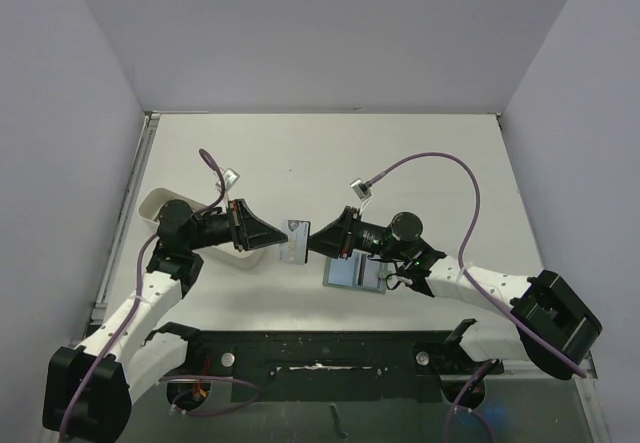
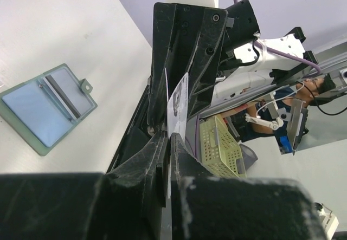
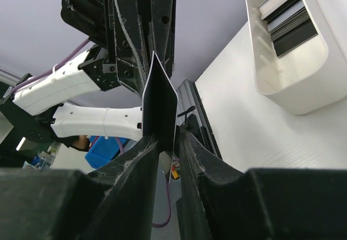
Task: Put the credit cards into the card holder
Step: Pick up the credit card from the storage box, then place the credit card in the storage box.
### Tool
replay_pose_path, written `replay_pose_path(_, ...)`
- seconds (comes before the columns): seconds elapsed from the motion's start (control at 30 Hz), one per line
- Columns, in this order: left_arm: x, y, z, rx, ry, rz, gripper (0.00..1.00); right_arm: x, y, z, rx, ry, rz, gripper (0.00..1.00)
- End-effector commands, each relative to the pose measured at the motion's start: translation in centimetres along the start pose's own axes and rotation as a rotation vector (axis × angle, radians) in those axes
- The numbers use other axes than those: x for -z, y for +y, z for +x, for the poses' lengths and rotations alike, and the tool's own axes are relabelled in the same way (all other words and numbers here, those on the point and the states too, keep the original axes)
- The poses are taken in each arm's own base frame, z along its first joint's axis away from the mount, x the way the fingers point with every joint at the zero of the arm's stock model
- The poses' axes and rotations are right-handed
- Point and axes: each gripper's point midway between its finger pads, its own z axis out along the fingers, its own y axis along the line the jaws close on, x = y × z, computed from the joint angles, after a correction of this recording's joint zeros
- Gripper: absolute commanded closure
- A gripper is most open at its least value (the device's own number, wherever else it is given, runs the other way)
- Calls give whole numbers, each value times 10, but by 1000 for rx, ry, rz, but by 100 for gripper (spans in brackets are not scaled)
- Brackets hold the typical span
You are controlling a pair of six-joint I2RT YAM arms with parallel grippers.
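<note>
Top external, hidden: left arm [image 1: 150, 283] covers much of the white tray [image 1: 152, 208]; right arm [image 1: 490, 288] overlaps the far edge of the card holder [image 1: 345, 273].
Hard to make out: the print on the credit card [image 1: 294, 245]; the tray's stacked cards [image 3: 290, 20] show only their edges.
Left arm pose: reaches right, jaws level, tip to tip with the right jaws.
Right arm pose: reaches left, elbow bent, wrist over the card holder.
Left jaws: clamped on one end of the credit card.
Right jaws: narrow, flanking the card's other end; cannot tell whether they touch it.
Card holder: open flat on the bench [image 1: 400, 163], below and just behind the right jaws.
</note>
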Motion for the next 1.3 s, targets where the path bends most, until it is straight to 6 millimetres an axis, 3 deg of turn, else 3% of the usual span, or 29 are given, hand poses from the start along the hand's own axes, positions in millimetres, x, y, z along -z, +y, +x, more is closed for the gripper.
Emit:
replay_pose_path(0.0, -2, -7, 0, -50, 5, 36, 100, -7, 44, -20, 73, -46, -155, 78)
replay_pose_path(0.07, -2, -7, 1, -52, 6, 35, 100, -7, 44, -20, 74, -45, -154, 82)
replay_pose_path(0.17, -1, -1, 0, -50, 6, 4, 100, -5, 40, -18, 64, -53, -138, 99)
replay_pose_path(0.2, -1, 2, -1, -40, 1, -17, 100, -4, 37, -18, 56, -57, -122, 100)
replay_pose_path(0.47, 0, 29, -10, -39, -23, -146, 100, 8, 16, -16, 39, -85, -26, 100)
replay_pose_path(0.77, 0, 36, -19, -7, -50, -176, 100, 14, -1, -15, 15, -75, 59, 100)
replay_pose_path(0.93, 8, 46, -28, -46, -66, -232, 100, 26, -26, -15, -5, -79, 181, 100)
replay_pose_path(1.07, 29, 63, -51, -154, -97, -397, 100, 44, -45, -17, 12, -100, 306, 100)
replay_pose_path(1.27, 112, 122, -96, -396, -77, -1038, 100, 66, -50, -19, 56, -112, 405, 100)
